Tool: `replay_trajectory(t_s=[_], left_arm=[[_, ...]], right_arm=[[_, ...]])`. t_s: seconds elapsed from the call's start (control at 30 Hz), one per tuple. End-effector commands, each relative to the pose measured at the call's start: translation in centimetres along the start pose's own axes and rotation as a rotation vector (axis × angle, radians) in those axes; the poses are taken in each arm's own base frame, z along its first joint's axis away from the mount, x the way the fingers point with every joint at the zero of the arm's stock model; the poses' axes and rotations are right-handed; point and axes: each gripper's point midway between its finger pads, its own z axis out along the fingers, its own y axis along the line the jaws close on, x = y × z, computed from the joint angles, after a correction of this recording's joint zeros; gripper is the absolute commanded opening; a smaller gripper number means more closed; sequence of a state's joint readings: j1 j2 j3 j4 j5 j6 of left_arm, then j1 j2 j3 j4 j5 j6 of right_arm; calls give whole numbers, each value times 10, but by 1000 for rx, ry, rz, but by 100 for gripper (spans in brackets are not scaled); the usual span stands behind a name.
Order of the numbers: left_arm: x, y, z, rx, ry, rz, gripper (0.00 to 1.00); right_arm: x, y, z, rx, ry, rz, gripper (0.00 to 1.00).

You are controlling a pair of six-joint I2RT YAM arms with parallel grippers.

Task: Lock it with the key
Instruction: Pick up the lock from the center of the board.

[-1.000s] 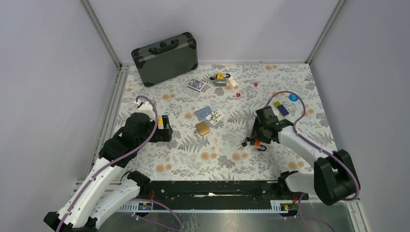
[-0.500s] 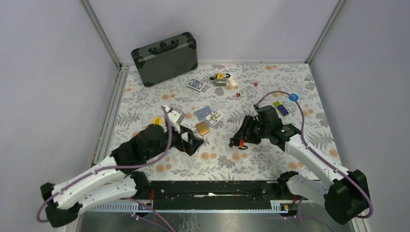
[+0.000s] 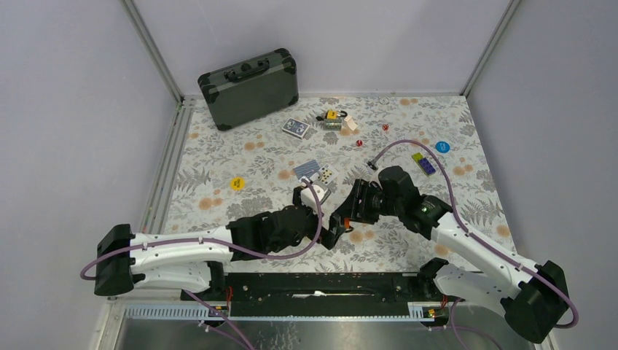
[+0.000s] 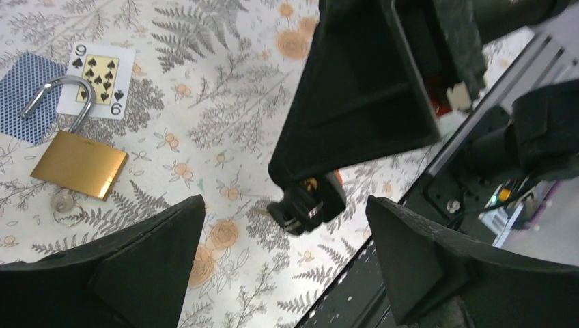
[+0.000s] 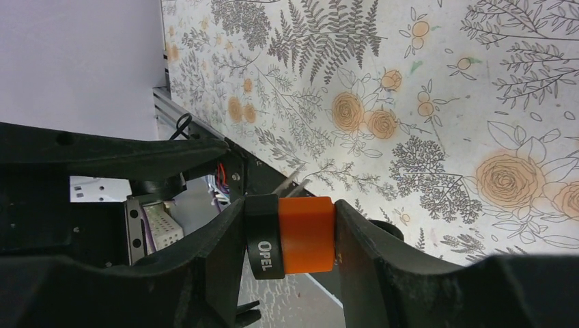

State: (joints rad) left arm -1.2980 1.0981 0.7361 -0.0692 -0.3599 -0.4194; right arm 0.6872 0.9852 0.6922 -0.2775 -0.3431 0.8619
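My right gripper (image 3: 345, 216) is shut on the black and orange body of a padlock, marked OPEL, with its key in it, and holds it above the floral cloth. Its dark shackle (image 5: 290, 184) sticks out past the fingers. My left gripper (image 3: 330, 233) is open and empty. In the left wrist view its jaws stand wide apart either side of the held padlock's key, without touching it. The brass padlock (image 4: 79, 164) lies flat on the cloth with its shackle (image 4: 60, 96) swung open, up and left of the left gripper. In the top view my left arm hides it.
A nine of spades (image 4: 95, 72) and a blue card (image 4: 24, 96) lie by the brass padlock. Farther back are a grey case (image 3: 249, 87), a card deck (image 3: 296, 128), a small yellow padlock (image 3: 332, 117), red dice (image 3: 359, 143), a yellow chip (image 3: 236, 183) and bricks (image 3: 423, 162).
My left arm has swung from the left side to the centre, ending beside the right gripper. My right gripper has lifted the padlock with its key and carried it left.
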Motion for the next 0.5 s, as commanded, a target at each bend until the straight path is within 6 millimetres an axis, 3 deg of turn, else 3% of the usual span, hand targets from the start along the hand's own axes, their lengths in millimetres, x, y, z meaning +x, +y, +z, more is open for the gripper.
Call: replay_trajectory(t_s=[0.0,0.17,0.3,0.47], left_arm=[[-48,-12,2,8,-187,-127,99],[-49,-14,12,-14,-177,-140,99],[-37,-14,22,-34,-121,-129,98],[-25,-10,27,-67,-85,-150,88]], right_arm=[[-8,37,-9,-121,-22,-8,0],[-5,44,-9,-164,-19,13,0],[-6,47,-12,-175,-32,12,0],[-4,45,-14,-172,-33,11,0]])
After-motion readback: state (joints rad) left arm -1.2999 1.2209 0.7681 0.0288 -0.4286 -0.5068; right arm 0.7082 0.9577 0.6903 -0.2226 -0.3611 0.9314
